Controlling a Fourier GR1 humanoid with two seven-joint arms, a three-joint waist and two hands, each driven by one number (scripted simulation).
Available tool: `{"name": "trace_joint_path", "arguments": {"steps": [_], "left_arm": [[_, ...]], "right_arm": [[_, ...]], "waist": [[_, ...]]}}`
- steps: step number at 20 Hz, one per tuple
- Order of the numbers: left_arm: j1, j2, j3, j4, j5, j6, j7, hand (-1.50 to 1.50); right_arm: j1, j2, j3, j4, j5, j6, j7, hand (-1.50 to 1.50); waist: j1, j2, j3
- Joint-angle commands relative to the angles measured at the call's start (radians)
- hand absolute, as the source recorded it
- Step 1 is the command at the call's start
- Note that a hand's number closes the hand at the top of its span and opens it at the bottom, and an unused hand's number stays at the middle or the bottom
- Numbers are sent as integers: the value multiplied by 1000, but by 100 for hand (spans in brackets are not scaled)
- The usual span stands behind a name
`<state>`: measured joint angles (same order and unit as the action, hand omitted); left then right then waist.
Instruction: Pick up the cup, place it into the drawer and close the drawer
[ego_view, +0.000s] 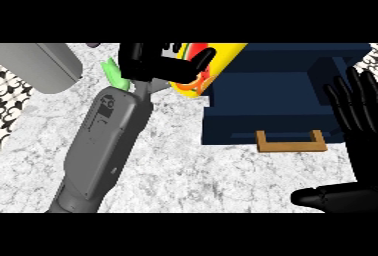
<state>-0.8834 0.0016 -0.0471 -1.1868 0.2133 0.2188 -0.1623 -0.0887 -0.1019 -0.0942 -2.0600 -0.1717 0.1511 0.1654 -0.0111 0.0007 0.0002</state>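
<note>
Fingers of the left hand (159, 64) are curled round the yellow cup (210, 67), thumb hooked over its side, holding it tilted just at the left edge of the dark blue drawer (277, 107). The pick-up looks done, I'd say, while the cup is not yet inside and the drawer stands pulled out with its wooden handle (291, 142) toward me, so placing and closing remain. The right hand (354, 145) rests at the right edge, fingers straight and up, holding nothing.
</note>
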Motion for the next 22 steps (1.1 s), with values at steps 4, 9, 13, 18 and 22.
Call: {"name": "trace_joint_path", "arguments": {"steps": [4, 9, 13, 18, 22], "left_arm": [[-157, -2, -46, 241, 28, 60, -63, 150], [-232, -2, -108, 346, 98, 129, -64, 150], [-297, -2, -112, 474, 135, 134, -121, 150], [-331, -2, -169, 597, 237, 126, -182, 150], [-419, -2, -279, 659, 298, 178, -144, 150]], "right_arm": [[-39, 23, 32, -3, 37, -35, 16, -150], [9, 0, -2, 34, 17, 12, -43, -150], [48, 7, 5, -62, -13, 10, -2, -150], [3, -25, -40, -5, -44, 33, -17, -150], [-56, -5, -12, 58, -2, 6, -26, -150]], "waist": [[-11, 5, 0], [-15, 4, 0], [-22, 4, 0], [-30, 7, 0], [-40, 10, 1]]}}
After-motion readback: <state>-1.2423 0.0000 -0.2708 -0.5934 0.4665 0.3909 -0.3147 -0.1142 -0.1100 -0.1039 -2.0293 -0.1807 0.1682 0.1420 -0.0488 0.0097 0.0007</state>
